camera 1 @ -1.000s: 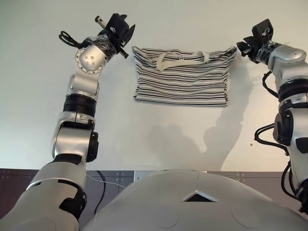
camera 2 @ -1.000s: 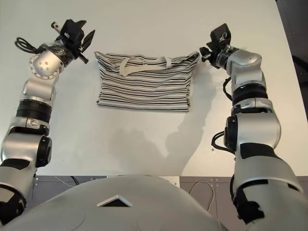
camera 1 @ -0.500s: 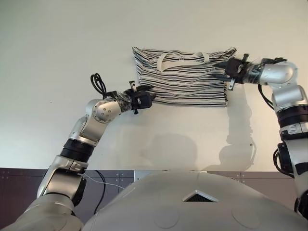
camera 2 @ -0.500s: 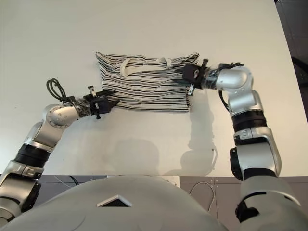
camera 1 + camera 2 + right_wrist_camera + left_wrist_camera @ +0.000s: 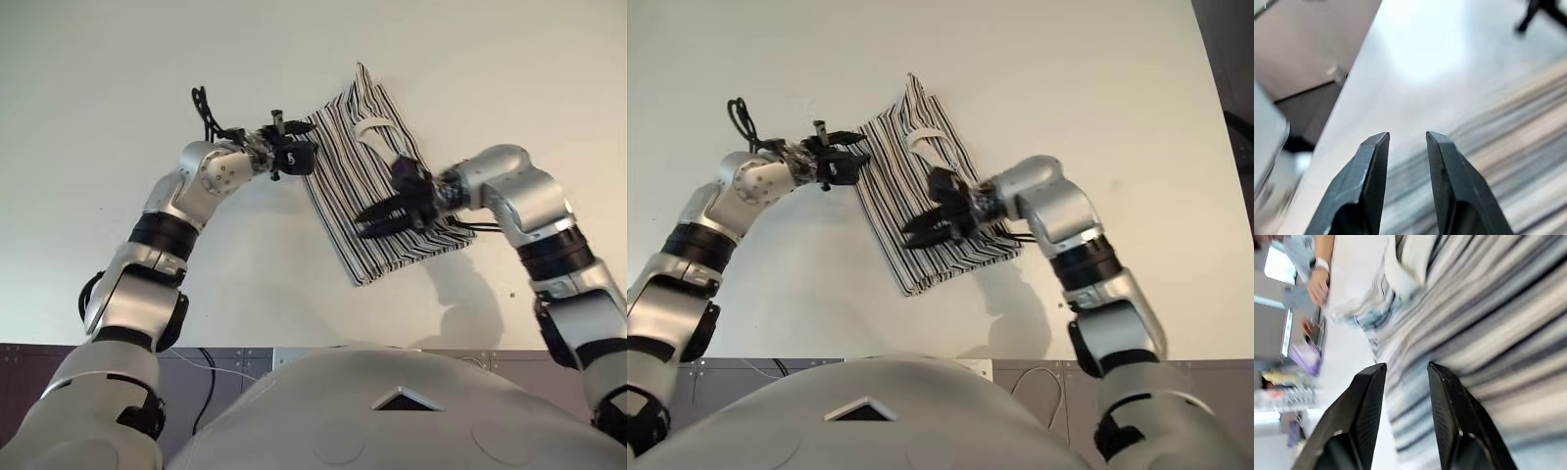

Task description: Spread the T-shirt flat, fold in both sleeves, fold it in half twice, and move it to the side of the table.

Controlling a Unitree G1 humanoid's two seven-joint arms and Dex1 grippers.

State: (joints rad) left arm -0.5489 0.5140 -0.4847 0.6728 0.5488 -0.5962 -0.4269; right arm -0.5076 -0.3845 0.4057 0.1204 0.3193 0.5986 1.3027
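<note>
The folded black-and-white striped T-shirt [image 5: 343,186] lies slanted on the white table [image 5: 98,59], its cream collar [image 5: 377,132] facing up. My left gripper [image 5: 297,157] is at the shirt's left edge, open, and its wrist view shows the stripes [image 5: 1488,308] just beyond its tips [image 5: 1405,369]. My right gripper [image 5: 377,217] hovers low over the shirt's middle with its fingers spread, pointing left. Between its tips [image 5: 1406,137], the right wrist view shows striped cloth [image 5: 1508,127] and bare table.
The table's front edge [image 5: 294,345] runs just below the shirt's near corner, and its right edge [image 5: 1210,117] lies past my right arm. Bare white surface stretches to the left and behind the shirt.
The shirt has turned from square to diagonal and slid nearer. My left gripper came down at its left edge. My right gripper swung from its right edge over its middle.
</note>
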